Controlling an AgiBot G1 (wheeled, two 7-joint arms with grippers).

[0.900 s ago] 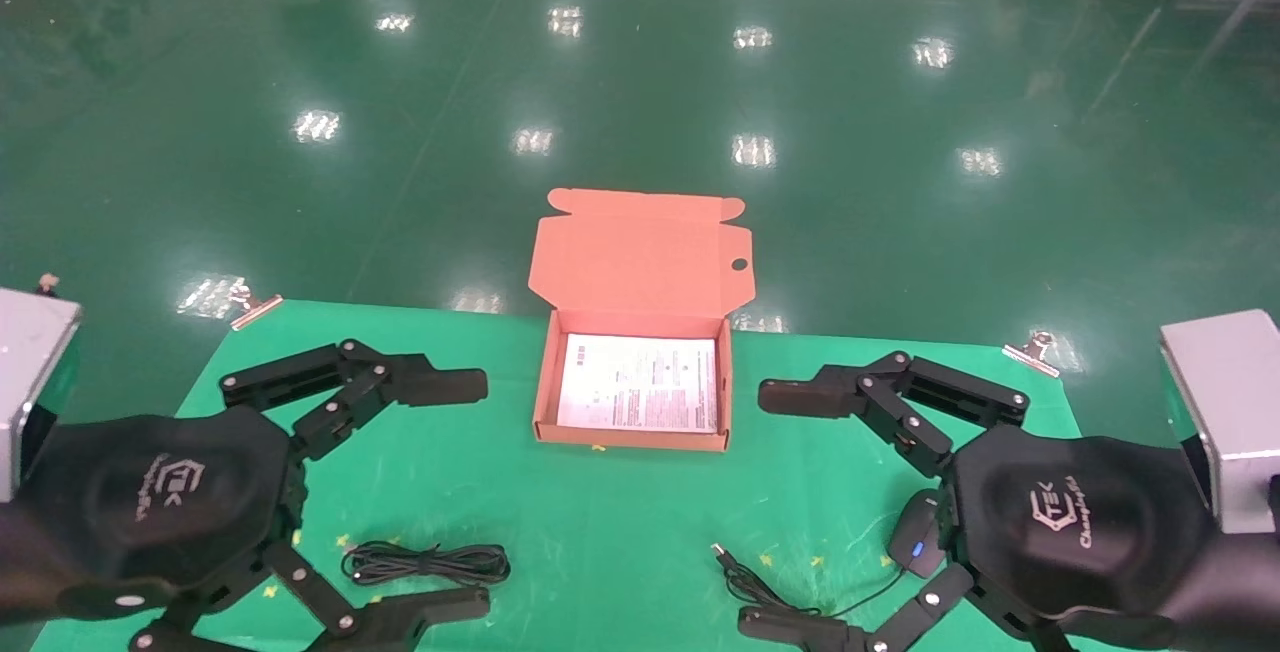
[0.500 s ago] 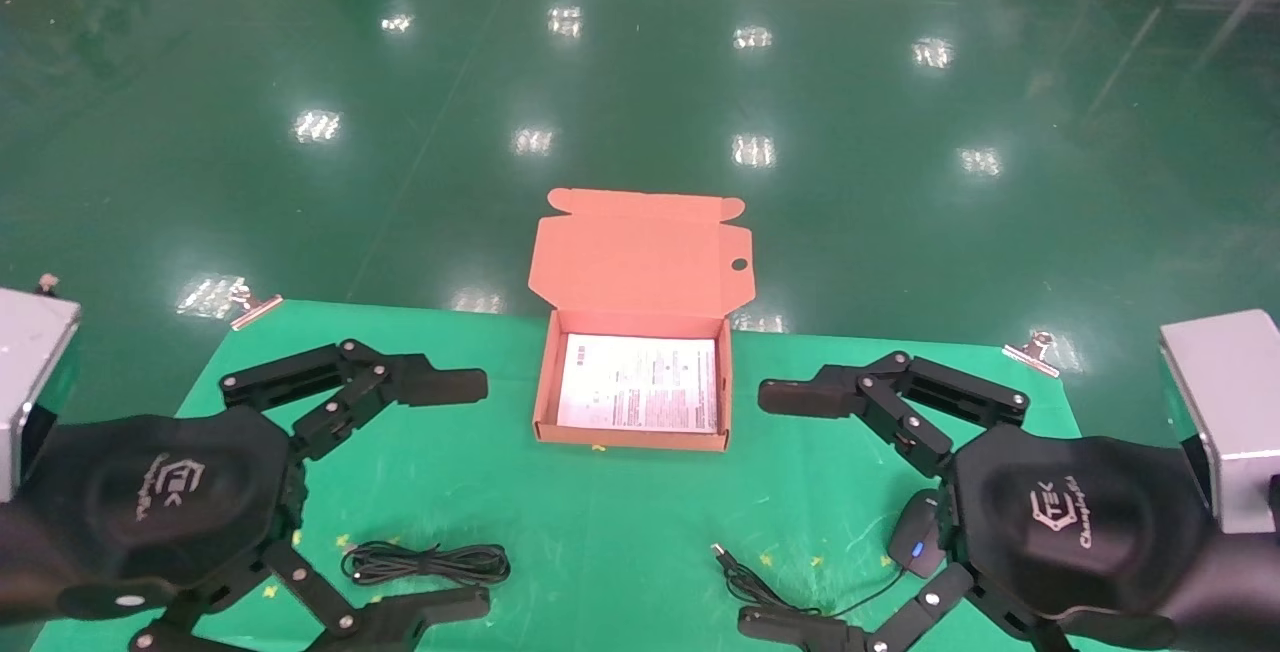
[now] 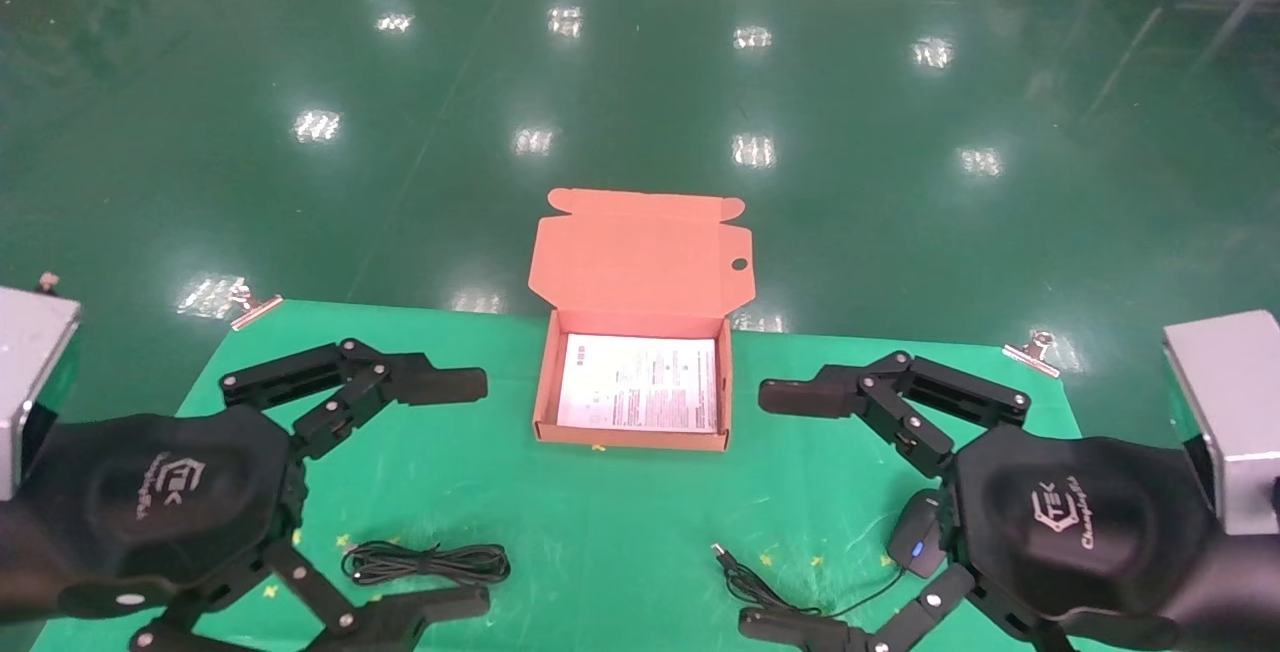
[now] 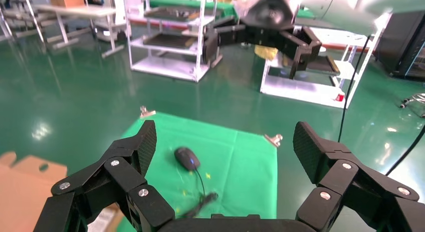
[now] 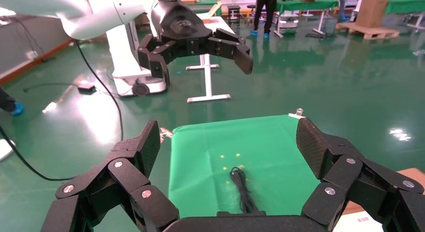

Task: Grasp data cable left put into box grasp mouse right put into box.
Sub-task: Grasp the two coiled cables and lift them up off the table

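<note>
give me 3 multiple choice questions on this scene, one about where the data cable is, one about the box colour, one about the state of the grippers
1. Where does the data cable lie?
A. inside the box
B. on the green mat near the left gripper
C. held in the right gripper

2. What colour is the box?
A. salmon-orange
B. blue
C. white

3. In what state are the left gripper and the right gripper?
A. both shut on something
B. left shut, right open
C. both open and empty

Answers:
1 B, the head view shows the wound bundle lying on the mat between the left gripper's jaws, untouched.
2 A, its walls and raised flap lid are salmon-orange, with a white printed sheet inside.
3 C, both pairs of jaws stand wide apart with nothing held; the mouse lies on the mat by the right gripper.
</note>
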